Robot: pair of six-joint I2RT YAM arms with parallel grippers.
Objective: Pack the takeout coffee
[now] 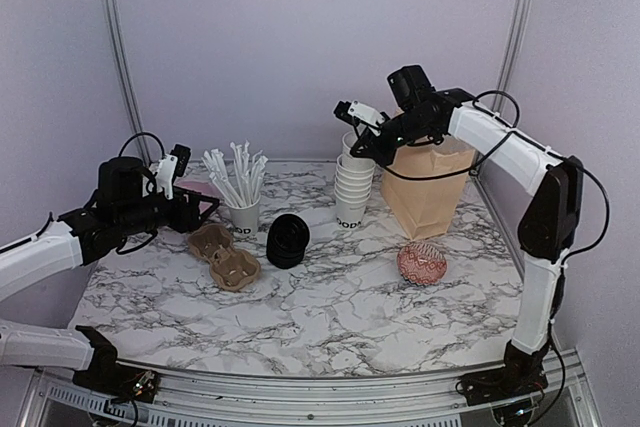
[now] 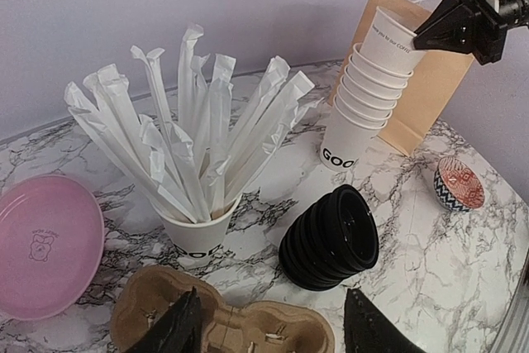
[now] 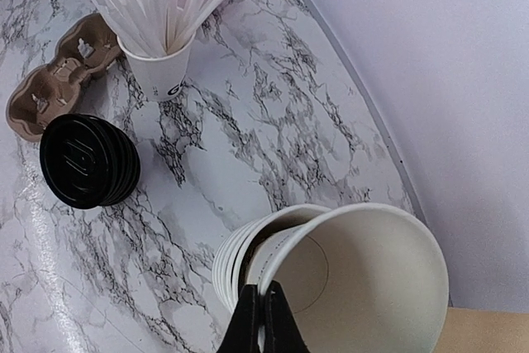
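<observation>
My right claw pinches the top cup by its rim, stack just beneath; left claw stands open, empty.

Left gripper low in frame, two dark fingers spread wide, nothing between them, brown cardboard cup carrier beneath. Just beyond: white cup crammed with paper-wrapped straws, fanned out. Pink plate at left on the marble table. Stack of black lids lies on its side, right of the straw cup. Further back, stack of white cups; top cup tilted, right gripper closed at its rim. Brown bag behind; small patterned bowl nearer, at right
</observation>
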